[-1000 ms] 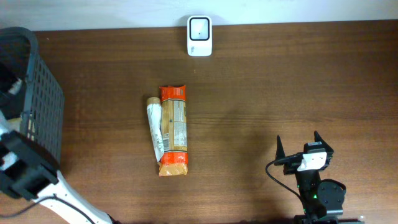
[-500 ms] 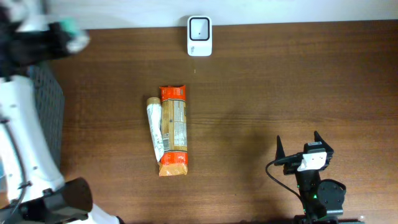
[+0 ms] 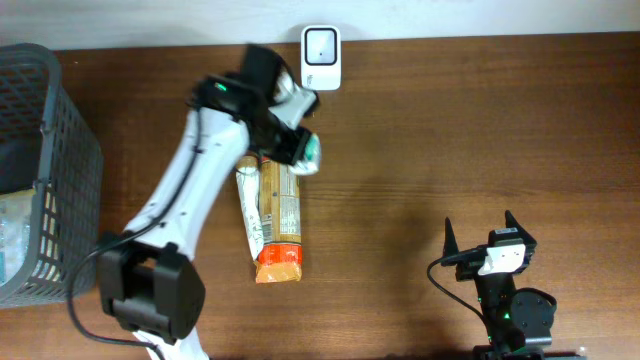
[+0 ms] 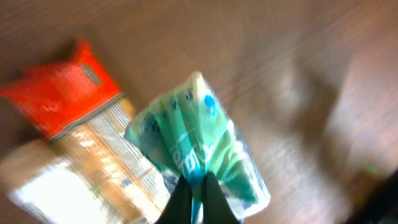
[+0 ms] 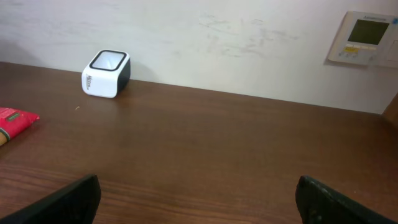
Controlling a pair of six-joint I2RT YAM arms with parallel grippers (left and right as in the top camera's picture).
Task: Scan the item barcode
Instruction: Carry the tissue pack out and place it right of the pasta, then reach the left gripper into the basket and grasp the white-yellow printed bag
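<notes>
A green and white packet (image 3: 309, 152) hangs pinched in my left gripper (image 3: 297, 146), which is shut on its crimped edge. In the left wrist view the packet (image 4: 202, 140) dangles below the fingertips, my left gripper (image 4: 198, 190) above the wood and the top of an orange snack pack (image 4: 59, 99). The white barcode scanner (image 3: 321, 58) stands at the table's back edge, just up and right of the held packet. My right gripper (image 3: 480, 236) rests open at the front right with nothing in it; its view shows the scanner (image 5: 106, 73) far left.
The orange snack pack (image 3: 279, 210) lies lengthwise at mid-table with a white tube-like pack (image 3: 248, 205) against its left side. A dark mesh basket (image 3: 78, 160) stands at the left edge with items inside. A wall panel (image 5: 367, 37) shows behind the table.
My left arm has swung from the basket at the left out over the table, carrying the green packet to a spot above the orange pack's top end. The right arm is still.
</notes>
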